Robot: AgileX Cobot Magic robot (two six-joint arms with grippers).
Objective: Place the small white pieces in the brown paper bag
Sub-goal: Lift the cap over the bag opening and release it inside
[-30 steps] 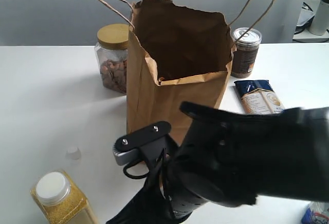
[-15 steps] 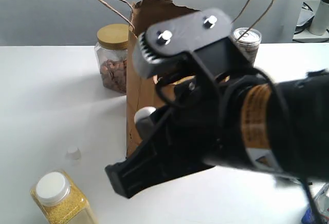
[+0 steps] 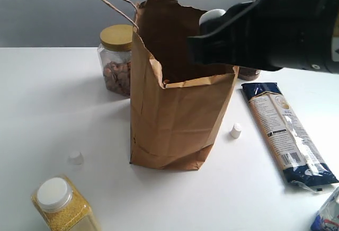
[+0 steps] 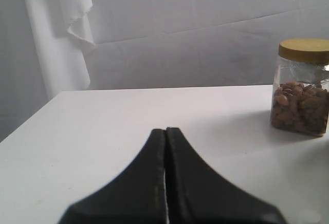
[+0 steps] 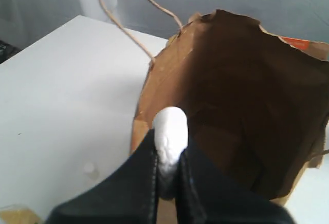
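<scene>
1. The right pincer (image 5: 168, 157) is clamped on 1 small white stubby piece (image 5: 170, 129) and hangs over the open mouth of the tall brown paper bag (image 3: 175, 120) at the centre of the frame.
2. I'd say that piece is ready to drop. I cannot see whether any already lies inside.
3. 2 more lie on the table (image 3: 47, 93): a white piece (image 3: 235, 130) just right of the bag and another white piece (image 3: 76, 158) at lower left.
4. The left pincer (image 4: 165, 142) is pressed closed and holds nothing.
5. The dark blue packet (image 3: 286, 130) at right carries print too small to read.
</scene>
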